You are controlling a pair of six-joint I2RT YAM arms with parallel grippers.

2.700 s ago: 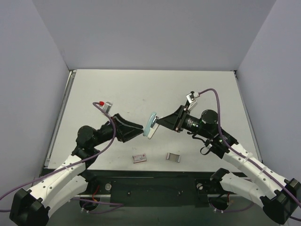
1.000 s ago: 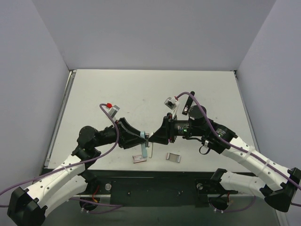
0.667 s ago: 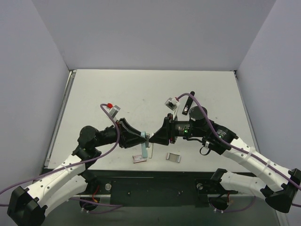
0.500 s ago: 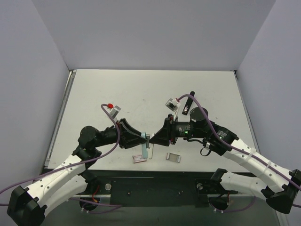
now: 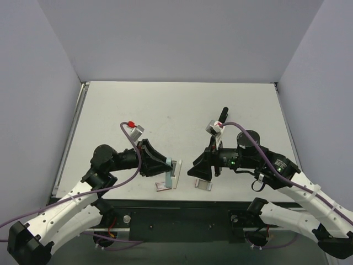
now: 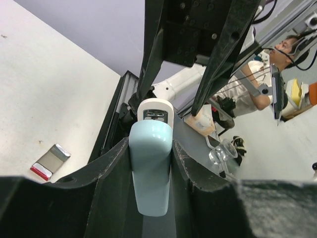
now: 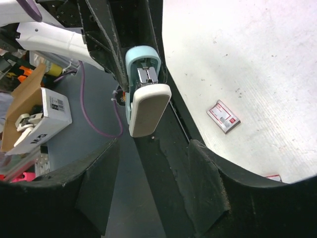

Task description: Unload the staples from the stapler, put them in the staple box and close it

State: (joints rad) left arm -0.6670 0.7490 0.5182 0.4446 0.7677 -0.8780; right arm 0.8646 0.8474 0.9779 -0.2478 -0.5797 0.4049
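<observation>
A: Start on the near side of the stapler. What sits there?

B: Two small flat things on the surface. A piece with a red edge lies almost under the stapler, and a grey metal piece lies to the stapler's right. Both are close to the near edge, so anything dropped beside them could skid off.

A: And the stapler itself?

B: It hangs in the air above the red-edged piece. The left claw is clenched across its pale blue body. It looks hinged open — the white half is swung away from the metal channel. I cannot tell whether staples sit in that channel.

A: The right claw?

B: The right claw is to the stapler's right and apart from it. Its fingers are spread and hold nothing.

A: So what can go wrong?

B: I judge three things. If the right claw comes in off line, it shoves the stapler instead of reaching the channel. With a grip on one side only, the body could then twist or slip. The white half looks free on its hinge, so a knock could swing it shut over the channel. And staples pinched badly may break apart and scatter — toward the near edge, not onto the open surface beyond the stapler.
</observation>
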